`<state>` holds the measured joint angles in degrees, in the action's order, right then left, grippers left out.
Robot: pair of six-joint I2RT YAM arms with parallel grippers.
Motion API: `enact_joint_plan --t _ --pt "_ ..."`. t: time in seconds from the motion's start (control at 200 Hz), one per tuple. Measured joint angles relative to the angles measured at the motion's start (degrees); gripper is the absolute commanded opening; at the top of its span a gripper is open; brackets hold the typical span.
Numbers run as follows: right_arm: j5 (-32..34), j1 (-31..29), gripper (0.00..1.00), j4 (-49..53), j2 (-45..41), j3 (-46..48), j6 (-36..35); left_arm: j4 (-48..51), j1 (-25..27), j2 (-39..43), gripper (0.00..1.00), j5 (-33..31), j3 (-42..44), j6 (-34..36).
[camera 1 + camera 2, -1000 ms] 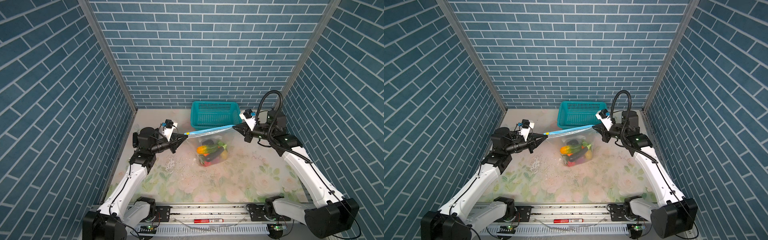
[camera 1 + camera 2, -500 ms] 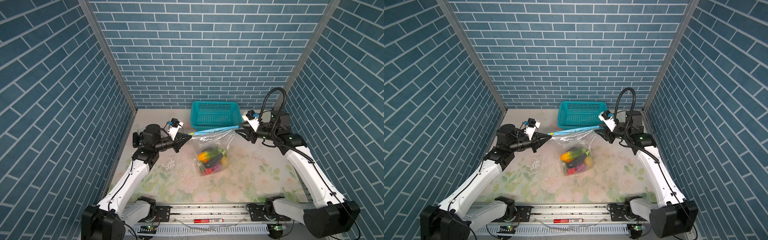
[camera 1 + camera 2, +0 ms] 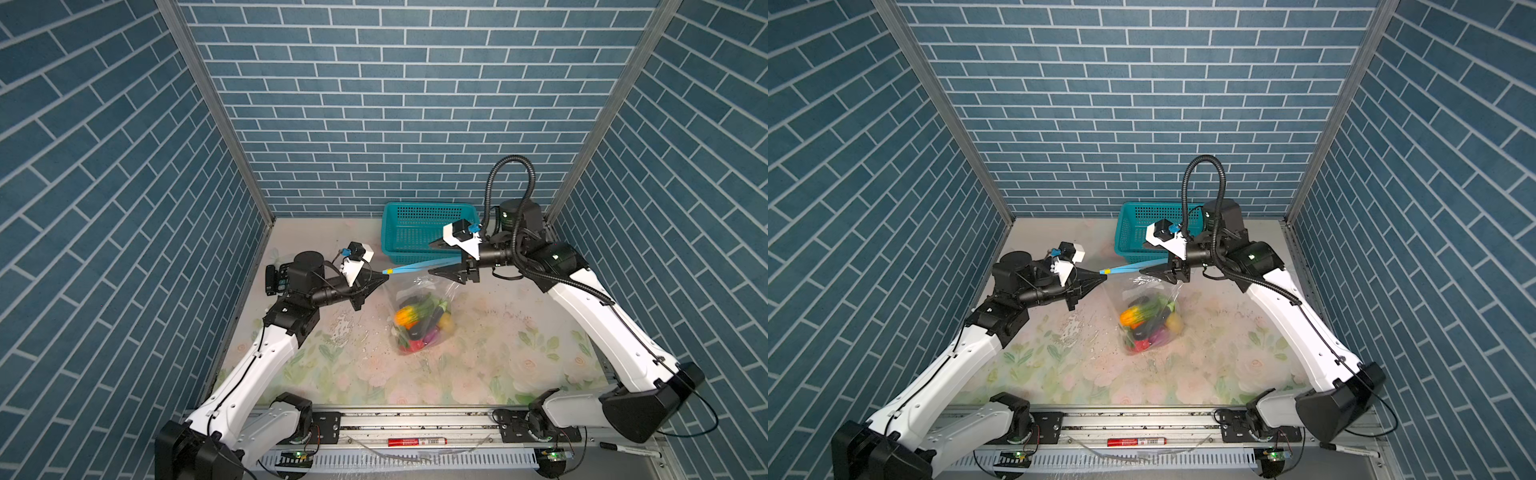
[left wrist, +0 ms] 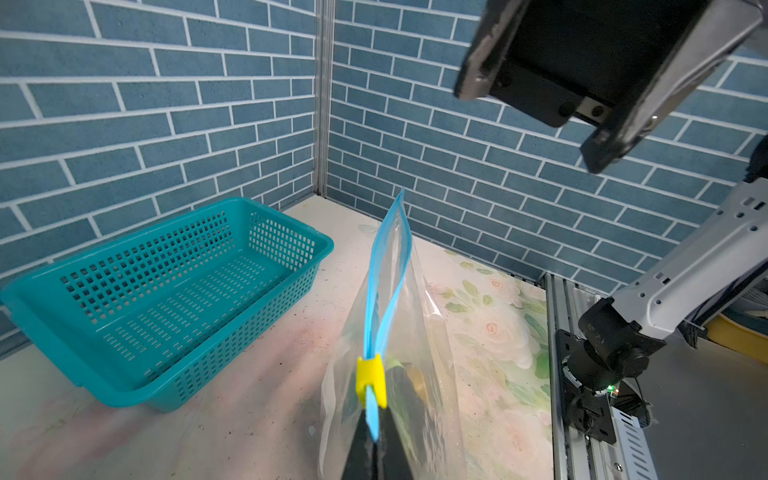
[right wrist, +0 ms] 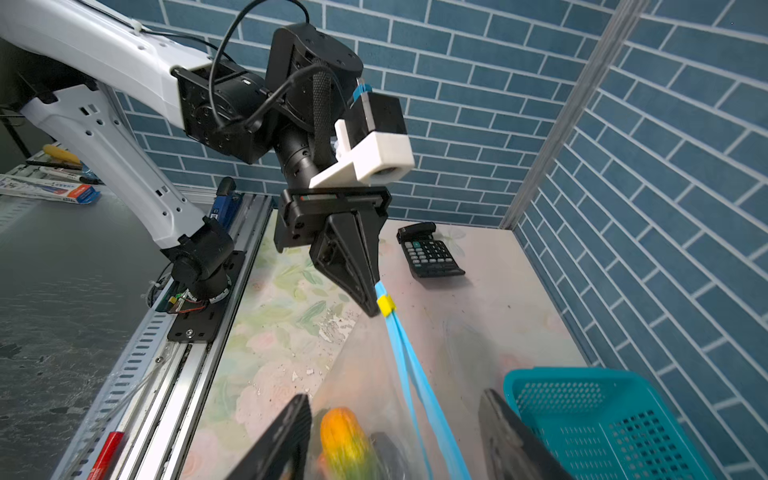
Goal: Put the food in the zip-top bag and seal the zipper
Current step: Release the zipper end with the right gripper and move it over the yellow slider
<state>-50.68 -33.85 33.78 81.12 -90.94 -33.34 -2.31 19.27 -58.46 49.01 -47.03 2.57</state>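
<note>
The clear zip-top bag (image 3: 419, 299) hangs by its top edge, and the food (image 3: 417, 326) is bunched in its bottom, an orange-green piece (image 5: 345, 440) uppermost. The light-blue zipper (image 3: 424, 265) stretches between both grippers, and its two strands stand parted past the yellow slider (image 4: 371, 380). My left gripper (image 3: 384, 277) is shut on the zipper's end just behind that slider (image 3: 1105, 272). My right gripper (image 3: 434, 258) is open, with its fingers (image 5: 291, 432) on either side of the zipper's far end and not touching it. In both top views the bag (image 3: 1150, 316) looks the same.
An empty teal mesh basket (image 3: 428, 206) stands at the back, right behind my right gripper. A black calculator (image 5: 430, 253) lies by the left wall behind my left arm. A red marker (image 3: 415, 441) lies on the front rail.
My right gripper has opened and let go of the zipper's far end. My left gripper has moved right with the slider end, and the bag now hangs narrower.
</note>
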Motion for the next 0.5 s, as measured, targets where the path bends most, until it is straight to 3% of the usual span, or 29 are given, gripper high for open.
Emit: enact_joint_plan --t 0.22,0.5 --pt "-0.7 -3.4 0.68 9.7 12.3 -12.3 -6.0 -3.0 1.4 0.3 0.0 -0.2 0.4 1.9" --pt "-0.5 -5.8 0.56 19.3 19.5 -20.1 -10.3 -3.9 1.6 0.4 0.0 -0.8 0.4 3.5"
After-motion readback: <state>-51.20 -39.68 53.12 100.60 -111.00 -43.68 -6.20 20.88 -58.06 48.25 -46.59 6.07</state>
